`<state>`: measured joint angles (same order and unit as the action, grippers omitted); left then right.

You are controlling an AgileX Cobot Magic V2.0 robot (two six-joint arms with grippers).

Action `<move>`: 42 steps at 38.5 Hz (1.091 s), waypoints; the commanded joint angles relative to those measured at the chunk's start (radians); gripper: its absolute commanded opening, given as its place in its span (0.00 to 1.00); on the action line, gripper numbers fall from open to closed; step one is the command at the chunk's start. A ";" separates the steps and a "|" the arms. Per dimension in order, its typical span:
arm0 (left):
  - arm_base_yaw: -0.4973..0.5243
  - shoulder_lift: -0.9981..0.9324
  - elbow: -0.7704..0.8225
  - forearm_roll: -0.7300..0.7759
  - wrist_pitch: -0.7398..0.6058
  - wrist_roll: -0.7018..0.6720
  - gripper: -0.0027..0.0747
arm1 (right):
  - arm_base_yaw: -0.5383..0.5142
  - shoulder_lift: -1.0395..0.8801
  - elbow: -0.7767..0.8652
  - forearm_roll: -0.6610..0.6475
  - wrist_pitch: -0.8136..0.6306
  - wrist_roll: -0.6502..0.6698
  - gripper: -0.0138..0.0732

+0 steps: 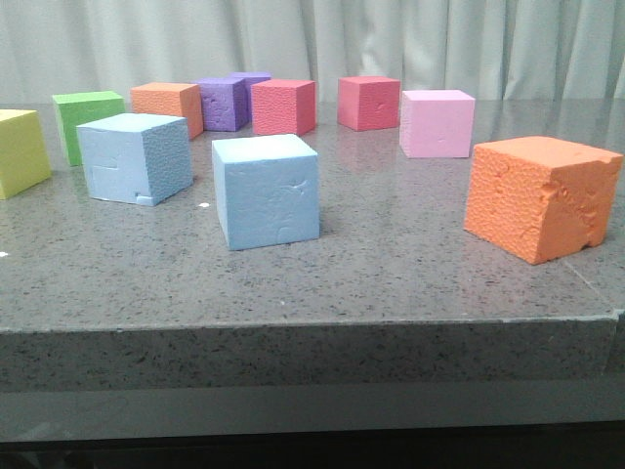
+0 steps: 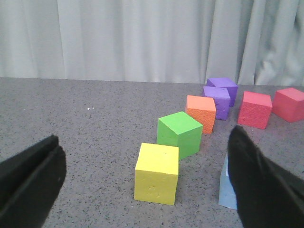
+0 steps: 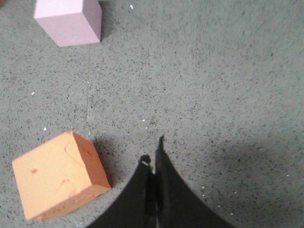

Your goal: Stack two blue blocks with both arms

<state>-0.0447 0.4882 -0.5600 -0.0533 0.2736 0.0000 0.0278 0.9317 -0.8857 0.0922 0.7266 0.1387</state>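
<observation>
Sky-blue foam blocks apart on bench, unstacked. Left gripper jaws wide, empty; one block's edge just beside right-hand finger. Right gripper jaws closed, empty, orange block near. Likely light, squashy; grip opposite flat faces mid-height.

Soft even light, faint shadows

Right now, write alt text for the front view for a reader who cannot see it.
Two sky-blue foam cubes sit apart, unstacked, near the front of a grey speckled table, with no robot hand in sight. A large orange cube stands at right; yellow, green, orange, purple, red and pink cubes sit farther back before a pale curtain.
</observation>
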 commanded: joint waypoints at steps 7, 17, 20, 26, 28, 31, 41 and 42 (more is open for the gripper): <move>0.000 0.038 -0.033 -0.002 -0.128 -0.012 0.90 | -0.005 -0.298 0.257 -0.014 -0.308 -0.092 0.09; 0.000 0.195 -0.088 -0.002 -0.155 0.009 0.90 | -0.005 -0.431 0.378 -0.014 -0.339 -0.092 0.09; -0.002 0.263 -0.143 -0.002 -0.133 0.009 0.90 | -0.005 -0.432 0.381 -0.014 -0.338 -0.092 0.09; -0.074 0.438 -0.294 -0.002 -0.034 0.009 0.90 | -0.005 -0.432 0.381 -0.014 -0.341 -0.092 0.09; -0.112 0.504 -0.347 -0.002 0.010 0.021 0.90 | -0.005 -0.432 0.381 -0.014 -0.341 -0.092 0.09; -0.171 0.620 -0.438 -0.001 0.104 0.035 0.90 | -0.005 -0.432 0.381 -0.014 -0.341 -0.092 0.09; -0.305 0.945 -0.759 -0.001 0.436 0.035 0.90 | -0.005 -0.432 0.381 -0.014 -0.340 -0.092 0.09; -0.309 0.963 -0.778 -0.001 0.455 0.035 0.90 | -0.005 -0.432 0.381 -0.014 -0.340 -0.092 0.09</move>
<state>-0.3281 1.4205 -1.2434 -0.0533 0.7017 0.0356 0.0278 0.4997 -0.4761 0.0890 0.4656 0.0609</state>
